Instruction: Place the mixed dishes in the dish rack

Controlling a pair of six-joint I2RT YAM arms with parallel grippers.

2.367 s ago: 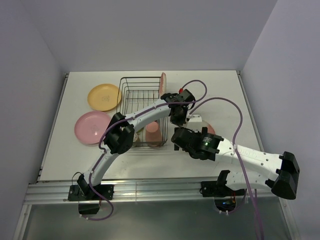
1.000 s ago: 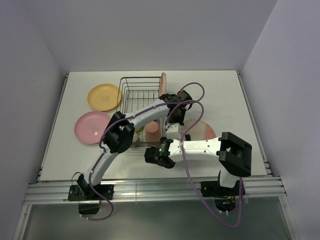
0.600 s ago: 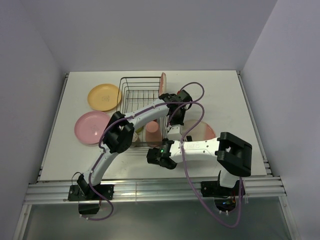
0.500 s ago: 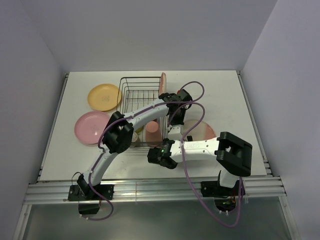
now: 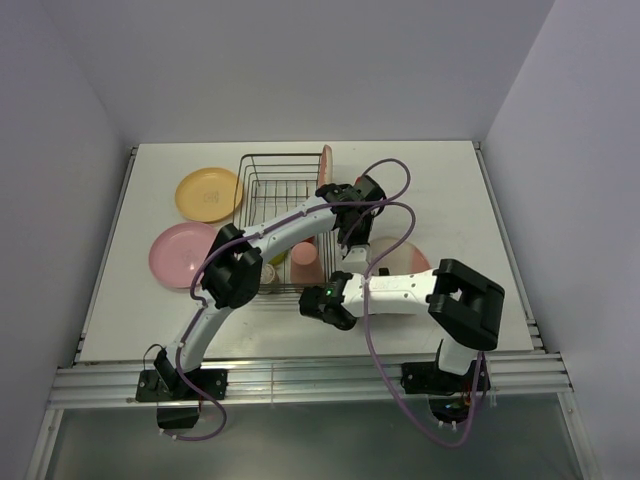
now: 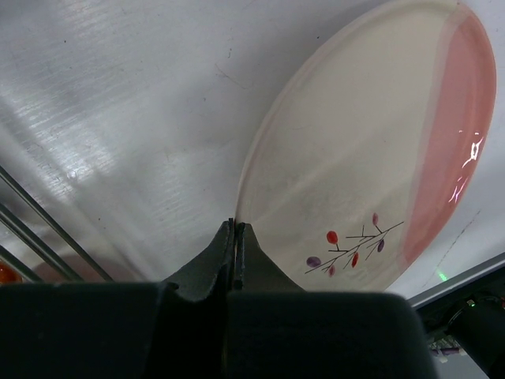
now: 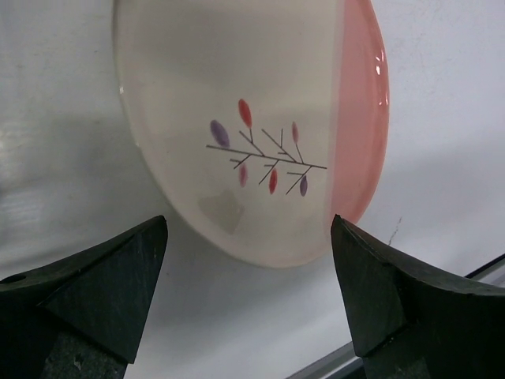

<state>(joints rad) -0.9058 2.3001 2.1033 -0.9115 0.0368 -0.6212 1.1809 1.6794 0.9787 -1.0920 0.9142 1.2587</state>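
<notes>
left gripper: my fingers pressed together on the twig plate rim.
right gripper: my fingers spread wide, either side of the plate.
plate: held up off the table in my left gripper, just right of the dish rack.

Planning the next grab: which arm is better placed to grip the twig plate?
Probably right: the right gripper is open, facing the twig plate; the left gripper is shut on its rim.
</notes>
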